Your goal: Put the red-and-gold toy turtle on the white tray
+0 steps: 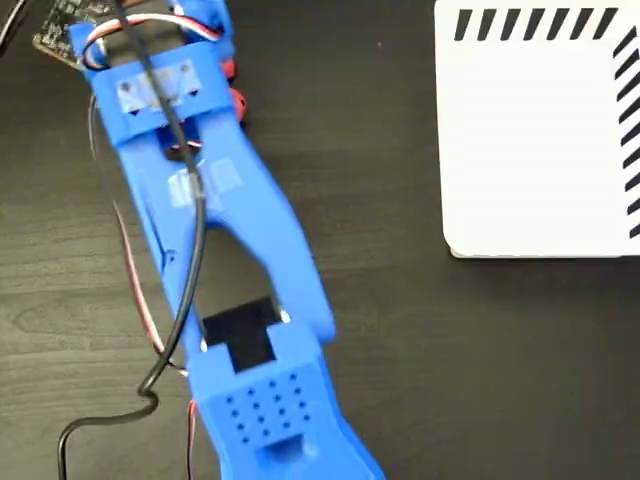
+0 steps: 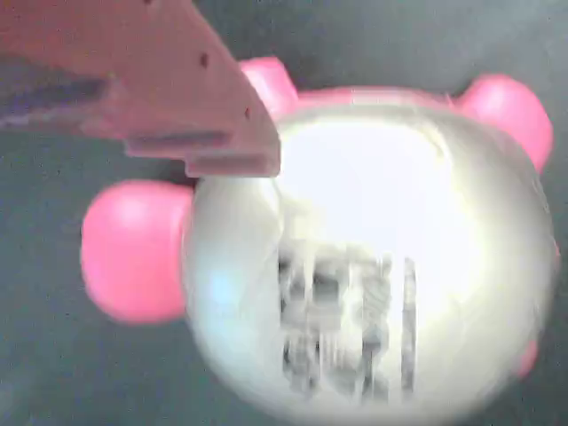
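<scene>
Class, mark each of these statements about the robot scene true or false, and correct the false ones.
1. The large flat white tray with black diagonal edge stripes has nothing lying on its visible part. True.
2. The shiny gold-shelled toy turtle with coral-red feet already sits on the tray. False: in the wrist view it lies on the dark table, close under the camera.
3. The robot arm is blue plastic. True.
4. The turtle's shell is plain, with no marking. False: a black printed mark shows on it, too blurred to read.
5. In the fixed view the arm reaches over the tray. False: the arm is at the left, the tray at the upper right, dark table between them.
</scene>
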{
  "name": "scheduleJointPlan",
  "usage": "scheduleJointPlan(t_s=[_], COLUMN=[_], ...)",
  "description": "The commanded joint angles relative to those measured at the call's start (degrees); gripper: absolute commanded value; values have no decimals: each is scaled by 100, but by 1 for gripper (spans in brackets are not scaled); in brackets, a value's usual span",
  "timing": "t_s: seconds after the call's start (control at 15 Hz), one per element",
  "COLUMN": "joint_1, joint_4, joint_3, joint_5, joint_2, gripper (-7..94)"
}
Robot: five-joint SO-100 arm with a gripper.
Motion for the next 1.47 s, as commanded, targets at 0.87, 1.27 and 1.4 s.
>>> scheduleJointPlan(t_s=[0.87, 1.27, 1.4], joint_1=[-281, -211, -211], joint_4=[448, 589, 580], joint_3=[-1433, -2180, -2355], joint_5=[334, 220, 211], joint_2=[-896, -1582, -1767], gripper=[59, 59, 59])
